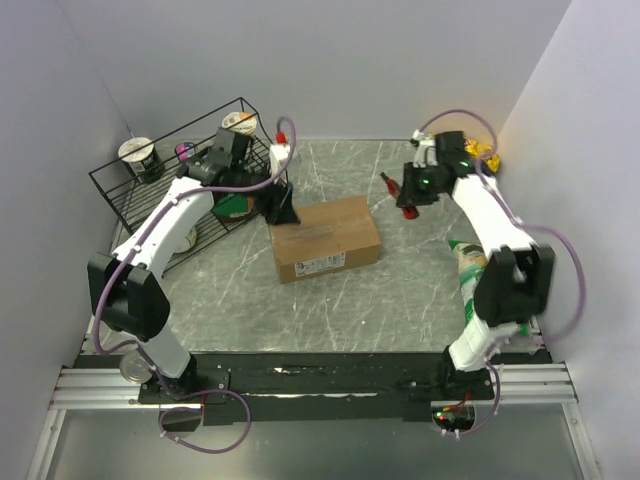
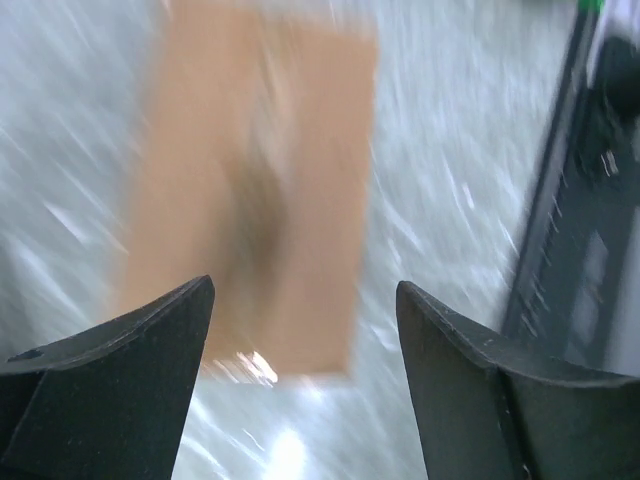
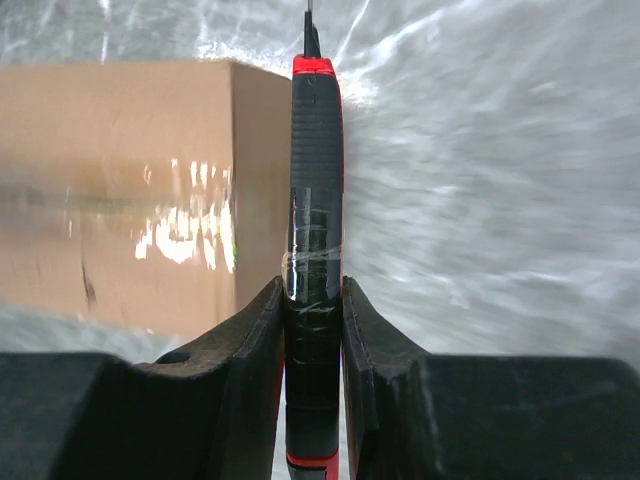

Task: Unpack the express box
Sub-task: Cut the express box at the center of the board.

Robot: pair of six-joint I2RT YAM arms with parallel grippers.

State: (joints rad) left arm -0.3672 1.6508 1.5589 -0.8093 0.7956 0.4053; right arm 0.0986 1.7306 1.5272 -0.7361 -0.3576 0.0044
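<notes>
- At the far left, you are seeing a black wire rack (image 1: 160, 195) sitting on the grey marbled tabletop (image 1: 350, 300), with a white cup (image 1: 138, 153) standing in its left corner and another cup (image 1: 239, 122) in its far corner.
- Your left gripper (image 1: 284, 214) is reaching down just in front of the rack, right at the far left corner of the express box (image 1: 325, 238). From the overhead view you cannot tell whether it is touching the cardboard.
- In the left wrist view, that gripper (image 2: 305, 330) is gaping wide with nothing between its jaws. The box (image 2: 260, 190) is showing below it as a blurred brown shape, with the tabletop's dark near edge (image 2: 575, 200) running along the right.
- The express box is lying about mid-tabletop, turned slightly askew, with its flaps down and a white label facing the near side.
- Your right gripper (image 1: 404, 193) is hanging just beyond the box's far right corner, pointing a red and black cutter (image 1: 387, 183) toward the far side.
- In the right wrist view, the gripper (image 3: 313, 300) is clamping tight on the cutter (image 3: 315, 180) by its black handle. The red tip is sticking out ahead, and the box (image 3: 130, 190) is filling the left side.
- Farther right, a green packet (image 1: 467, 268) is lying beside the right arm, and a yellow packet (image 1: 484, 152) is sitting in the far right corner.
</notes>
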